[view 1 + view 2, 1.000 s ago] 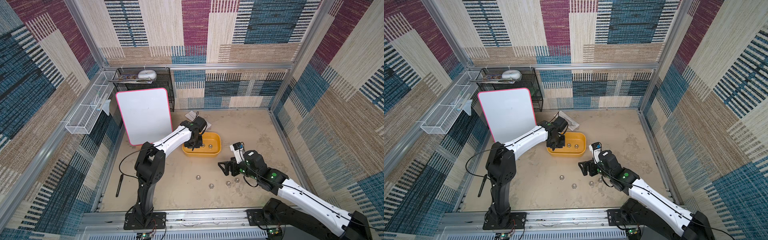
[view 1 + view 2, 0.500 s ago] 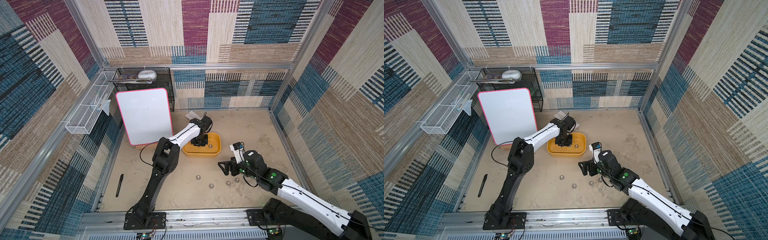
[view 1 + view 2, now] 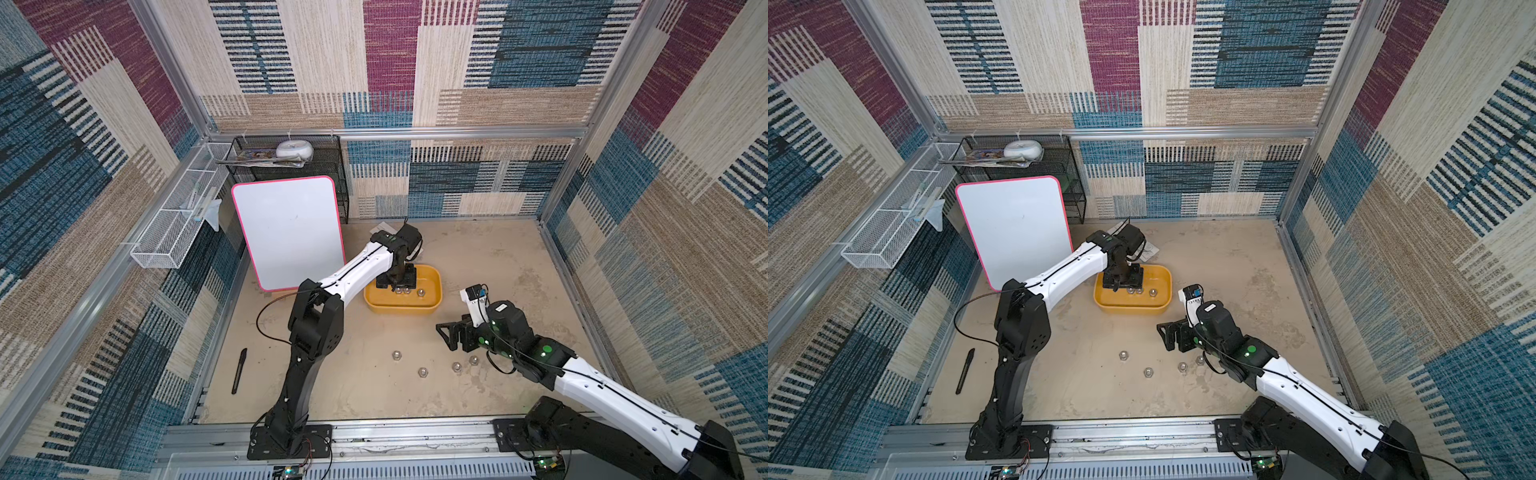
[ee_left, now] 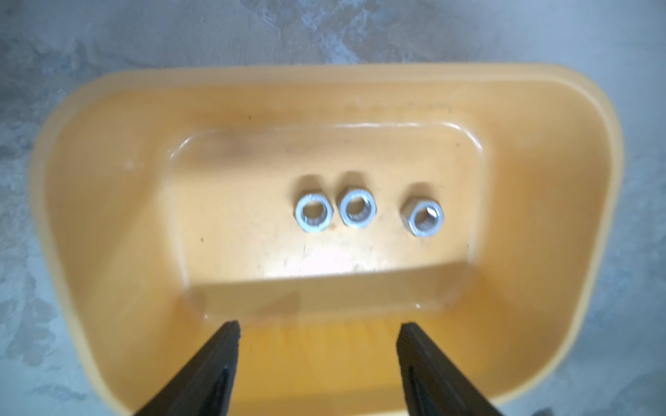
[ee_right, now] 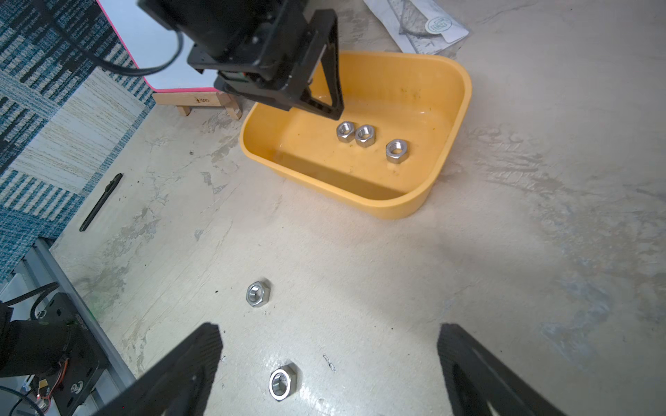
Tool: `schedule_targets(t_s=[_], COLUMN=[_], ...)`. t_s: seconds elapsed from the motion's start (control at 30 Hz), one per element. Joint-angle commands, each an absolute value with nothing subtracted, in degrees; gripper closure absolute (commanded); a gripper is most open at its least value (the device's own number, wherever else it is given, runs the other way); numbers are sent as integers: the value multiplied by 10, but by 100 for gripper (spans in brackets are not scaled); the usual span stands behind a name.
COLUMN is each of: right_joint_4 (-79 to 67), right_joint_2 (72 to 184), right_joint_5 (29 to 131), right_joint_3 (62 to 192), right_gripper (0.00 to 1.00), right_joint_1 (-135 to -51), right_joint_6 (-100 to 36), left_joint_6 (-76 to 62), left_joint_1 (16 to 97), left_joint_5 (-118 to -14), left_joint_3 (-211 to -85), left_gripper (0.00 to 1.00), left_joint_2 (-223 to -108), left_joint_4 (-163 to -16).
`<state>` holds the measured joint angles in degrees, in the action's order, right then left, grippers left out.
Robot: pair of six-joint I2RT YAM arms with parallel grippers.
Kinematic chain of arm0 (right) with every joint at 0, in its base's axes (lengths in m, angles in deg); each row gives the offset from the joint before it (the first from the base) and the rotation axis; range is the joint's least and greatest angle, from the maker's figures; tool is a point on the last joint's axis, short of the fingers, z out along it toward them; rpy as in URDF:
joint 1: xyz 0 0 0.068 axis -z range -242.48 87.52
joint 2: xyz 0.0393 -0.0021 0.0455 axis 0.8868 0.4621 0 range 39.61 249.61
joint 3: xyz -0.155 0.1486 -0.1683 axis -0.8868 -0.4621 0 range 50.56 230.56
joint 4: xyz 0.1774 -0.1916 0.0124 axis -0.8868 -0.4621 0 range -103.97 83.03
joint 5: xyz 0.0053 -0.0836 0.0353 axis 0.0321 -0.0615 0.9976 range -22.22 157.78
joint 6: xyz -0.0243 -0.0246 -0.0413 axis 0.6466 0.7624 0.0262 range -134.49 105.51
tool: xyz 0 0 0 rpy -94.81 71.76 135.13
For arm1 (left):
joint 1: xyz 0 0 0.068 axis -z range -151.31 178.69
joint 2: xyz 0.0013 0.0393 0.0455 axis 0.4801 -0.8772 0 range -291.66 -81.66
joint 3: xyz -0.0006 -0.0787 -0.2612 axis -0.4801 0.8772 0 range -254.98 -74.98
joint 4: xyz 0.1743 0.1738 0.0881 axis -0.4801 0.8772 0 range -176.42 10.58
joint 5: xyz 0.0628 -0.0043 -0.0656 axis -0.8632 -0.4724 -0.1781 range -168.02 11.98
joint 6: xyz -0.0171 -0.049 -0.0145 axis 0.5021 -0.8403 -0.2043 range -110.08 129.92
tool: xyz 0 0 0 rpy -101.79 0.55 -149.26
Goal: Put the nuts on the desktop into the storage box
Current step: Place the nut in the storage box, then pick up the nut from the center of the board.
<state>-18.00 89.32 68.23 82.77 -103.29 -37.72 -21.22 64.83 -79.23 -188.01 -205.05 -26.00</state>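
Nearest, four silver nuts point(image 3: 423, 372) lie loose on the beige worktop point(image 3: 498, 266). The right gripper point(image 5: 329, 331) hangs over them, jaws spread and empty. Farther back sits the yellow storage box point(image 3: 401, 309) holding three nuts point(image 4: 353, 213). The left gripper point(image 4: 319, 326) hovers over it, jaws spread, holding nothing.

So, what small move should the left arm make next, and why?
Probably lift the left gripper clear of the storage box. Its jaws stand open and empty, three nuts already lie on the box floor, and four nuts lie on the desktop.
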Motion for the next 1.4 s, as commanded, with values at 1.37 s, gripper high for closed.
schedule_targets(t_s=[1.37], right_joint_4=[-166], right_joint_2=[900], right_joint_5=[682], right_joint_3=[821], right_gripper=[1], right_joint_1=[-1033], right_joint_6=[-381], left_joint_6=[-289], left_joint_1=[801], left_joint_5=[-764], left_joint_3=[-1441], left_gripper=[51], left_joint_2=[-1872], left_joint_4=[-415])
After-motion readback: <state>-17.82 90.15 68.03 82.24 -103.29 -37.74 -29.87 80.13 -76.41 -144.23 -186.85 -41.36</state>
